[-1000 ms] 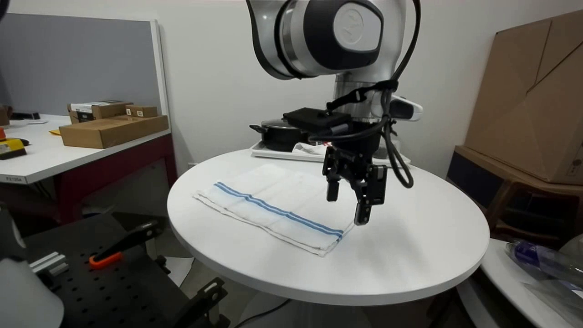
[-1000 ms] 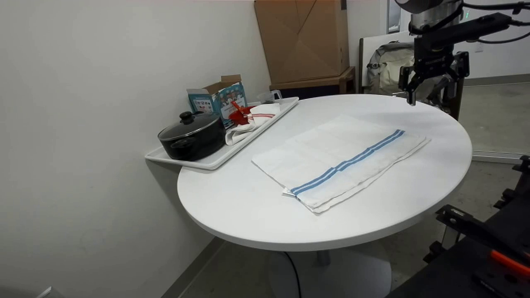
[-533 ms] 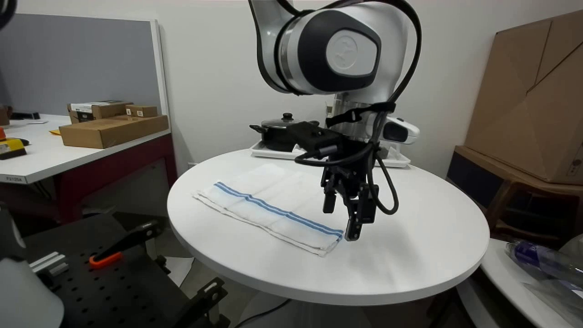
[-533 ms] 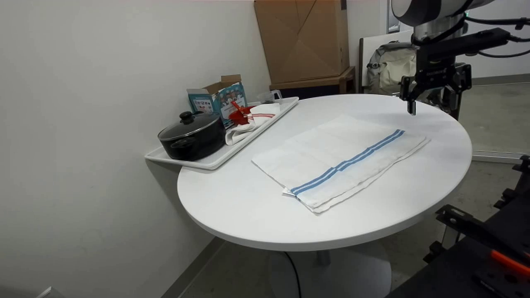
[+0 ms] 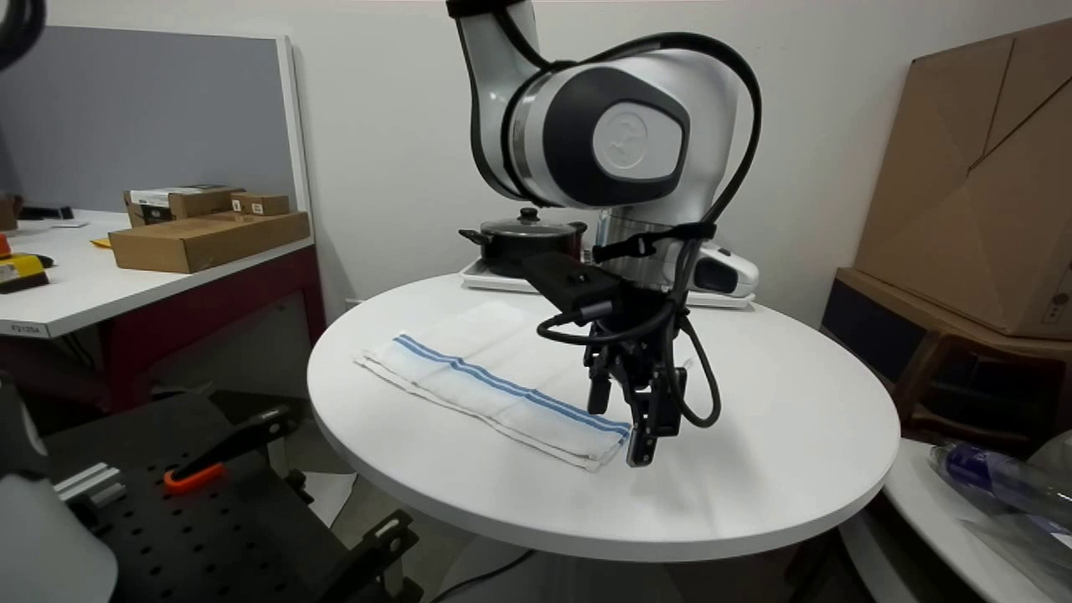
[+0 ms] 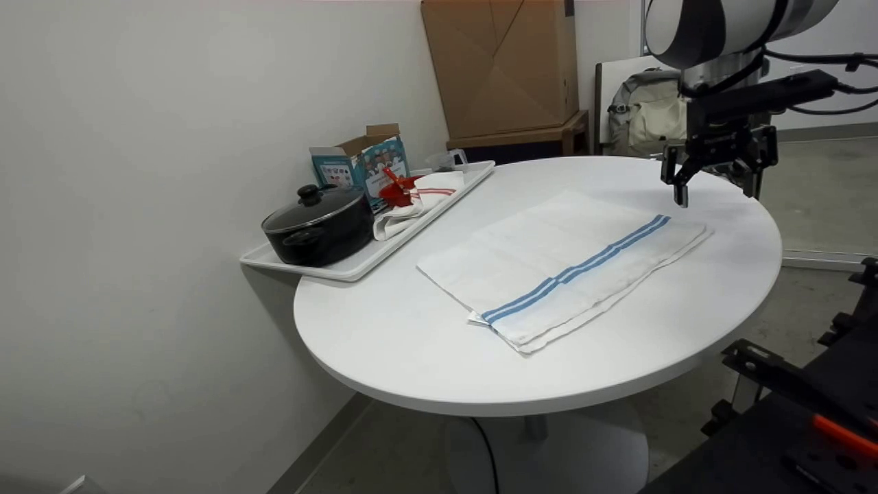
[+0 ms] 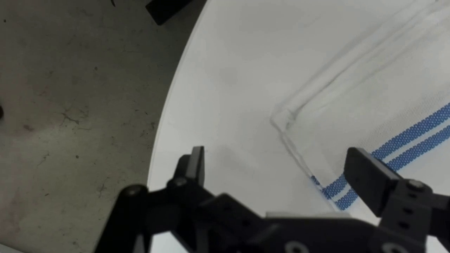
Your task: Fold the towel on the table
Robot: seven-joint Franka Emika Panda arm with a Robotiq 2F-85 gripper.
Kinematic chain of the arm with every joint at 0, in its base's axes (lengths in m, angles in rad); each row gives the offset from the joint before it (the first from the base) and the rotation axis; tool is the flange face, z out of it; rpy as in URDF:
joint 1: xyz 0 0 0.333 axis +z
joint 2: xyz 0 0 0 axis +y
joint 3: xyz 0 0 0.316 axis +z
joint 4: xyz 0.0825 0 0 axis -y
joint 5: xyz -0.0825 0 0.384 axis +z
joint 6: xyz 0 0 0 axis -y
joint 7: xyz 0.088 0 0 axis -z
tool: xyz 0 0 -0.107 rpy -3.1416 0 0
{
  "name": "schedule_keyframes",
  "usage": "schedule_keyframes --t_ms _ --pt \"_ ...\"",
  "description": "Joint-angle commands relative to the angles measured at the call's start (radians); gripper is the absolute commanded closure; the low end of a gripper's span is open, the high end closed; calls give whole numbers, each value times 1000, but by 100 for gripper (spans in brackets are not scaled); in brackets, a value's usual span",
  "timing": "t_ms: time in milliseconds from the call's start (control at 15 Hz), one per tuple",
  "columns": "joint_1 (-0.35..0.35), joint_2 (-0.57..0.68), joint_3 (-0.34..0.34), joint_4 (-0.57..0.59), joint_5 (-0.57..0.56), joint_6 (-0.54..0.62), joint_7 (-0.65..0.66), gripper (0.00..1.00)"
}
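A white towel (image 5: 494, 406) with blue double stripes lies flat, in layers, on the round white table (image 5: 779, 452); both exterior views show it. Its layered edges run along the front side of the towel (image 6: 535, 254). My gripper (image 5: 618, 431) hangs above the towel's right front corner and stands wide open. In an exterior view the gripper (image 6: 717, 195) is past the towel's far striped end. Seen from the wrist, the towel's corner (image 7: 316, 130) lies ahead of the gripper (image 7: 276, 150); one finger (image 7: 369, 179) overlaps the stripes, the other is over bare tabletop. Nothing is held.
A white tray (image 6: 357, 271) at the table's wall side carries a black lidded pot (image 6: 315, 230), a teal box (image 6: 384, 165) and a red-striped cloth (image 6: 439, 185). The table's edge (image 7: 160, 123) runs close by my gripper. A black perforated platform (image 5: 209, 544) stands in front.
My gripper has come down towards the table, drifting slightly left in an exterior view, and has stayed open. The towel has not moved.
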Motion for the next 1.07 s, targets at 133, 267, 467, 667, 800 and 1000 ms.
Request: schedule_keyframes --t_ms 133,267,467,667,800,1000 --pt "32 61 -7 30 25 15 4 0" --pt "34 77 -4 35 31 17 3 0" --pt "41 93 -7 37 29 21 5 26" --pt "46 101 -6 40 26 24 1 49" --pt "49 103 -6 40 25 27 0 63" --pt "53 104 -6 43 25 30 -2 88"
